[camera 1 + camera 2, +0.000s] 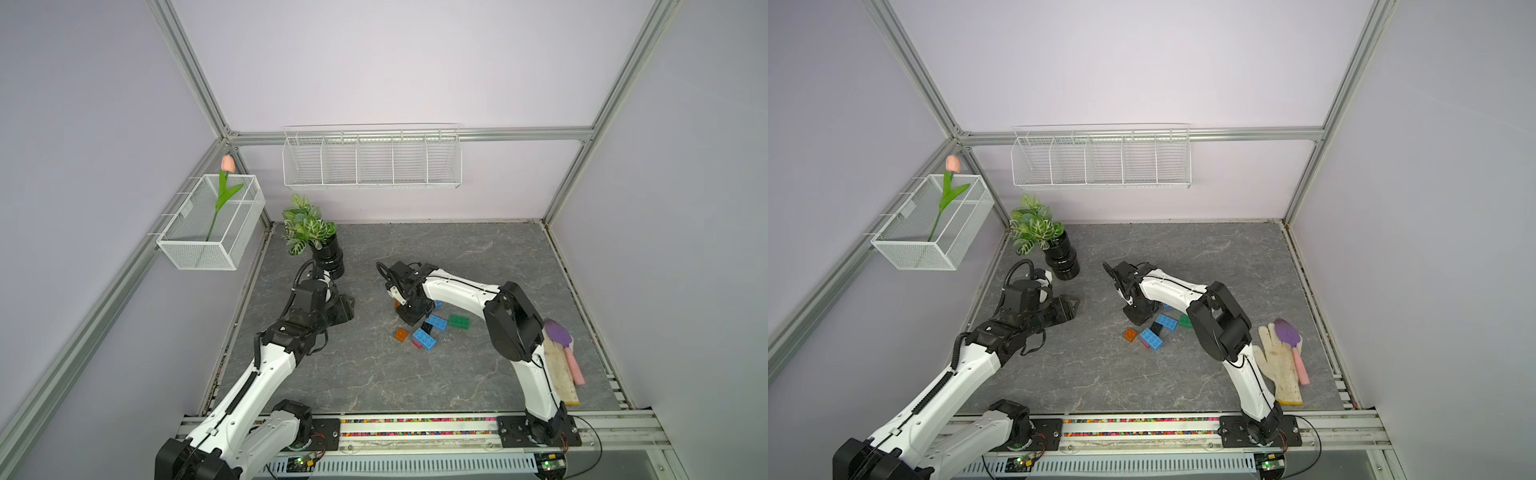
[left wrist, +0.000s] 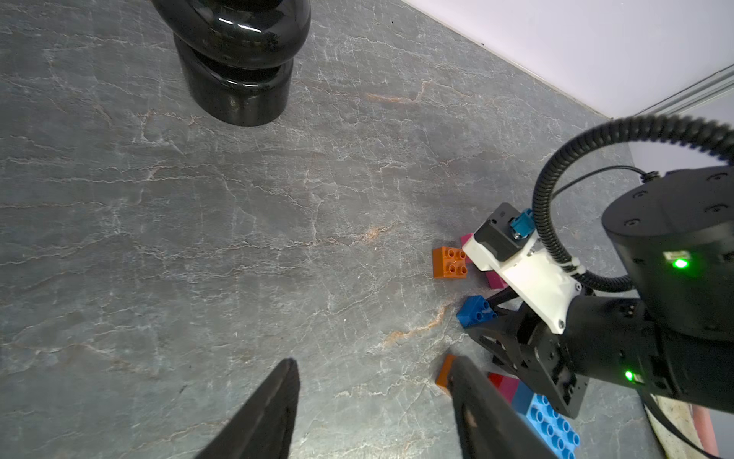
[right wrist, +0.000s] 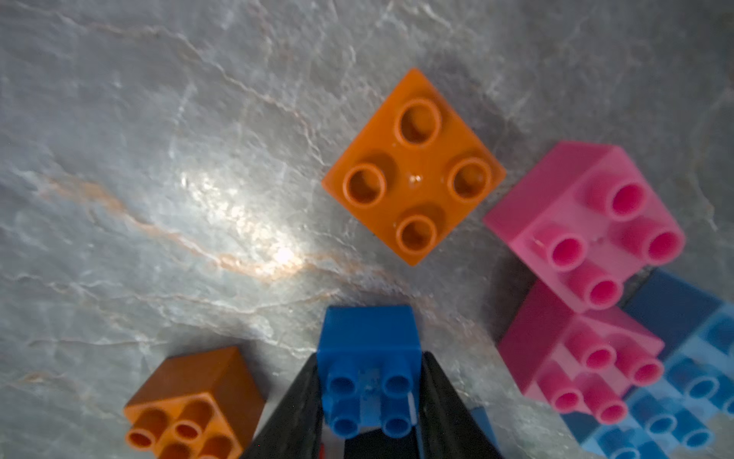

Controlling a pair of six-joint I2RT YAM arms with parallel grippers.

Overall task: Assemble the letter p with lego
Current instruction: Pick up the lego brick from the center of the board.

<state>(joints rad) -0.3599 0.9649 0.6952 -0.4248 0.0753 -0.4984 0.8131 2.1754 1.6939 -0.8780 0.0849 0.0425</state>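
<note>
The lego bricks lie in a loose cluster at the table's middle. My right gripper (image 3: 370, 355) is part open around a small dark blue square brick (image 3: 367, 334), one finger on each side of it. Around it lie an orange square brick (image 3: 413, 167), a second orange one (image 3: 194, 397), two pink bricks (image 3: 588, 222) and a light blue oblong (image 3: 683, 405). In both top views, an orange brick (image 1: 401, 334), light blue oblongs (image 1: 424, 338) and a green oblong (image 1: 459, 321) sit beside the right gripper (image 1: 409, 318). My left gripper (image 2: 373, 363) stands open over bare table, left of the cluster.
A black vase (image 1: 328, 257) with a leafy plant stands at the back left, close behind the left arm. A worn glove (image 1: 1281, 365) and a purple trowel (image 1: 1287, 332) lie at the right edge. A wire rack (image 1: 372, 158) and a mesh basket (image 1: 212, 224) hang on the walls.
</note>
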